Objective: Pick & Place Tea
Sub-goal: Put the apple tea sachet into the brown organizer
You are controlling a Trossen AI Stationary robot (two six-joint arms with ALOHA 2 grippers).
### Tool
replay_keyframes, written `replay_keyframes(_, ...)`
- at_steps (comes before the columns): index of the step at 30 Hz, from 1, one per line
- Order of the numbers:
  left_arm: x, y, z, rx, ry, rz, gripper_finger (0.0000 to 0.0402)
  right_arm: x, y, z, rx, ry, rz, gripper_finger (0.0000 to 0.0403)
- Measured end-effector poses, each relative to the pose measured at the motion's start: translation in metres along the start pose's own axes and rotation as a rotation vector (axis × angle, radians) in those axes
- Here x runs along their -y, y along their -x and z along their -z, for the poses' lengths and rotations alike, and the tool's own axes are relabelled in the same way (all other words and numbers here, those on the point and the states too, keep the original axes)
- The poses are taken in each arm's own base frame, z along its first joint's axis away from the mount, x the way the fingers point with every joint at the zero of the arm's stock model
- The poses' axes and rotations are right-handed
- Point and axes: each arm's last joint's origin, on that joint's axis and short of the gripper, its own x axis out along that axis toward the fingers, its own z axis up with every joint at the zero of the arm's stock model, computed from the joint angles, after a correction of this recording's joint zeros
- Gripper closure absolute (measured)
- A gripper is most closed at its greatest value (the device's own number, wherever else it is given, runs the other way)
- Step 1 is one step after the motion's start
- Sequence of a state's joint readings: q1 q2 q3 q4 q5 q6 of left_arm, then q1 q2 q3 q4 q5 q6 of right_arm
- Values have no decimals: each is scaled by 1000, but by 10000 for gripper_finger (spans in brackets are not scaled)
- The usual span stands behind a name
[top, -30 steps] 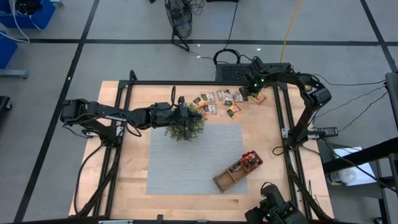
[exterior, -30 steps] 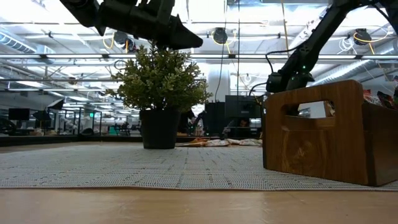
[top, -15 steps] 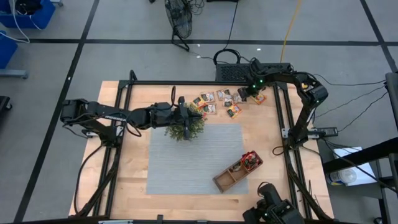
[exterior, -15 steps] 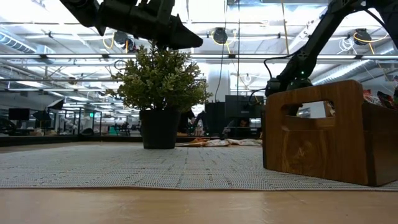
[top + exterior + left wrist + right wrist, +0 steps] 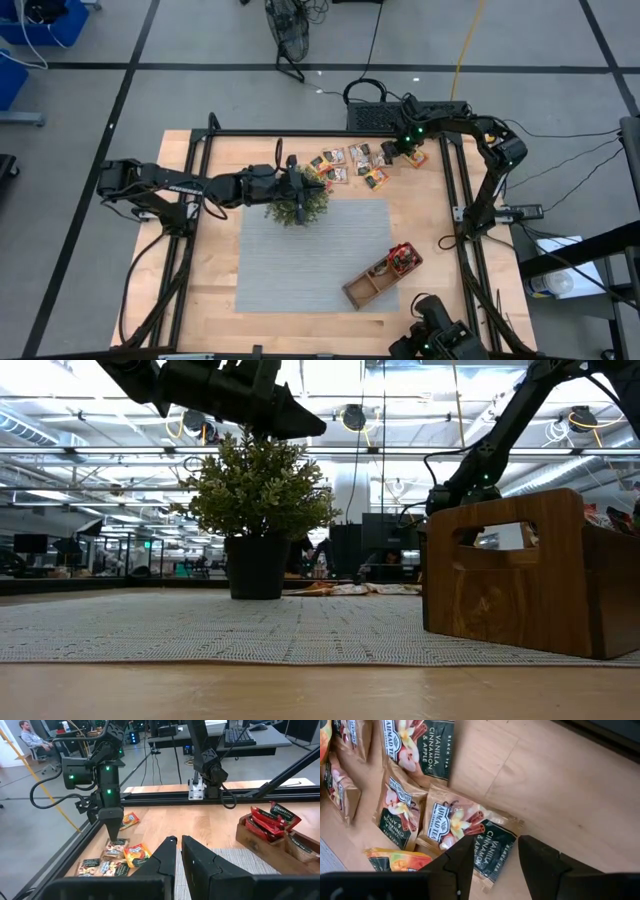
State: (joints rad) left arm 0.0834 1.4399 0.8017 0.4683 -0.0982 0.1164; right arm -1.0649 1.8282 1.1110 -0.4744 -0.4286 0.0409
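Several tea sachets (image 5: 352, 165) lie in a loose cluster on the bare wood at the far edge of the table (image 5: 215, 290), just beyond the grey mat (image 5: 300, 260). More red ones sit in an end compartment of the wooden tray (image 5: 365, 283), which rests at the mat's near-right corner, well apart from the cluster.

R gripper (image 5: 392, 152) is low over the right end of the cluster. Its wrist cam shows the fingers (image 5: 542, 862) parted, straddling a "Vanilla, Cinnamon & Apple" sachet (image 5: 465, 832) that lies flat on the wood; nothing pinched between them, and I can't tell if the tips touch it. Similar packets lie just beside it, plus an orange one (image 5: 395, 860) partly tucked under the finger. L wrist cam sees the same gripper (image 5: 115, 834) pointing straight down at the packets.

L gripper (image 5: 318, 183) hangs above the potted plant (image 5: 297, 198), which stands at the mat's far edge, near the sachets. Fingers (image 5: 200, 857) pressed nearly together w/ a thin slit between, holding nothing. Low cam shows it as a dark wedge (image 5: 300, 422) over the foliage, apart from it.

A person sits in the room behind, far off (image 5: 31, 736).
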Motion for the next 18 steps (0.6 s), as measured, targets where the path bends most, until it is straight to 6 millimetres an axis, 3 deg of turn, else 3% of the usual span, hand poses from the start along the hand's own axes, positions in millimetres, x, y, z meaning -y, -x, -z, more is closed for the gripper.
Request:
replay_keyframes(9, 0, 0, 0, 0, -2, 0, 366, -2, -1, -4, 35, 36, 2, 261)
replay_keyframes(18, 0, 0, 0, 0, -2, 0, 366, -22, -11, -2, 19, 158, 74, 261)
